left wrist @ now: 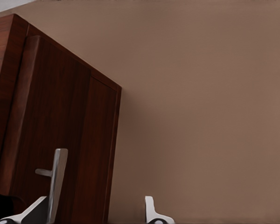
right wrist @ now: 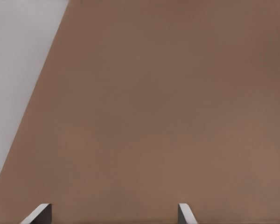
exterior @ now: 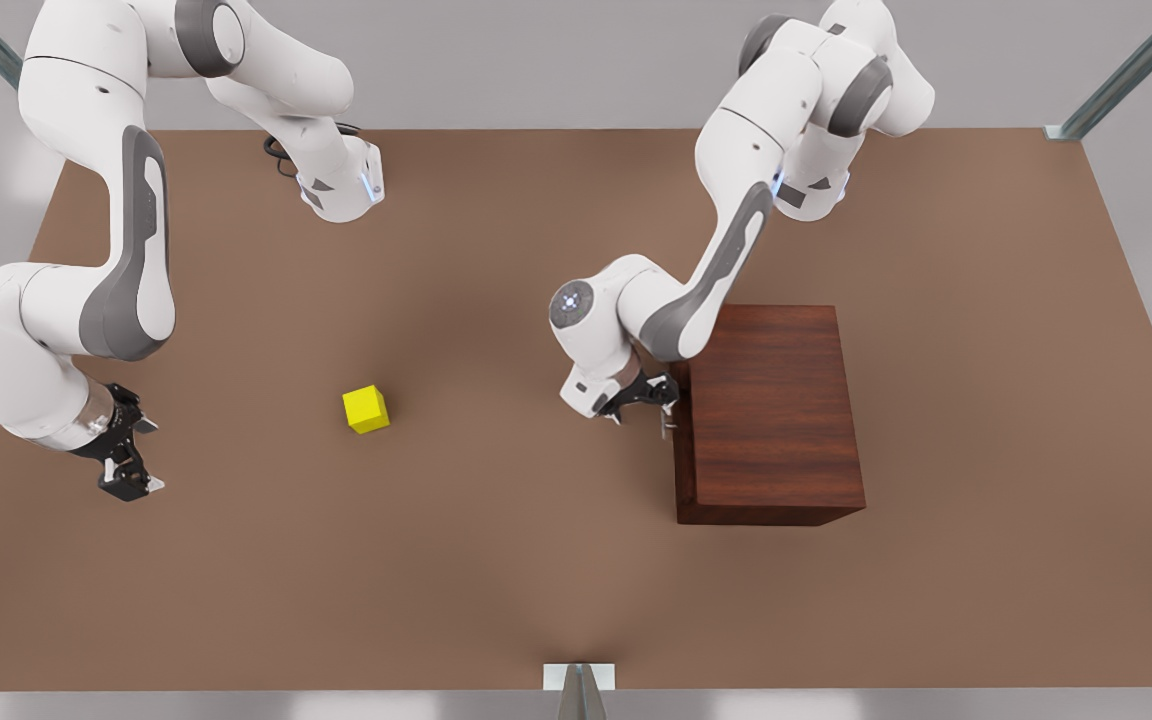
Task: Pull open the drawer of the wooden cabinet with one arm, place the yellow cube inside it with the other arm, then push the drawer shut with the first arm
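1. While the left gripper [exterior: 648, 398] sits at the drawer [left wrist: 60, 135] handle [left wrist: 56, 179], jaws wide, holding nothing, drawer looks shut.
2. Handle: thin, stiff, prob slick; grip mid-bar.
3. Yellow cube [exterior: 366, 409] on table [exterior: 536, 560], apart from wooden cabinet [exterior: 776, 410]; looks light, rigid; pinch flat sides.
4. Right gripper [exterior: 126, 460] waits, open, empty.

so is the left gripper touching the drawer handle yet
Cannot tell. In the left wrist view the open left gripper has one fingertip overlapping the handle, but no gap or contact shows plainly.

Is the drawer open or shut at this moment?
Shut: the drawer face stands only slightly out from the wooden cabinet; the left gripper is open at its handle.
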Robot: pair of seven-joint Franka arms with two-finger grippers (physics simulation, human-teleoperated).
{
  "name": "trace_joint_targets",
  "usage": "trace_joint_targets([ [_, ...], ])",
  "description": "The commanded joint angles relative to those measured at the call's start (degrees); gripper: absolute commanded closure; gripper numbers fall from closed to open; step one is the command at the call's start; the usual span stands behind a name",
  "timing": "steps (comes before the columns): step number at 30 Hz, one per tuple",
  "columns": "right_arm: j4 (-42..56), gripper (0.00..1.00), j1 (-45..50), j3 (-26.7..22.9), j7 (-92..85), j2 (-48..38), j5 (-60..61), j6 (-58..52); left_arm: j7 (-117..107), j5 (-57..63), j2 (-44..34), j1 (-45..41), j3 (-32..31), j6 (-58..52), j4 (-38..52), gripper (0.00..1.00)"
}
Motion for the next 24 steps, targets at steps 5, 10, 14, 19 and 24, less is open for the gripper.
trace_joint_targets([
  [5, 0.0, 0.0, 0.0, 0.1, 9.4, -0.1, 0.0, 0.0, -8.2, -1.1, 1.0, -0.5, -0.2, 2.9, 0.4, 0.0],
  [10, 0.0, 0.0, 0.0, 0.0, 9.4, -0.1, 0.0, -0.2, -9.1, -1.2, 1.9, -1.6, -0.2, 4.0, 1.2, 0.0],
  [14, 0.0, 0.0, 0.0, 0.0, 9.4, -0.1, 0.0, -0.2, -5.8, -0.8, 2.8, -2.4, -0.2, 3.2, 3.2, 0.0],
  [19, 0.0, 0.0, 0.0, 0.1, 9.4, -0.1, 0.0, -0.2, 1.0, -0.7, 3.4, -2.7, -0.2, 0.4, 5.0, 0.0],
  [24, 0.0, 0.0, 0.0, 0.0, 9.4, -0.1, 0.0, -0.2, 1.0, -1.1, 4.5, -3.0, -0.2, 0.2, 6.7, 0.0],
])
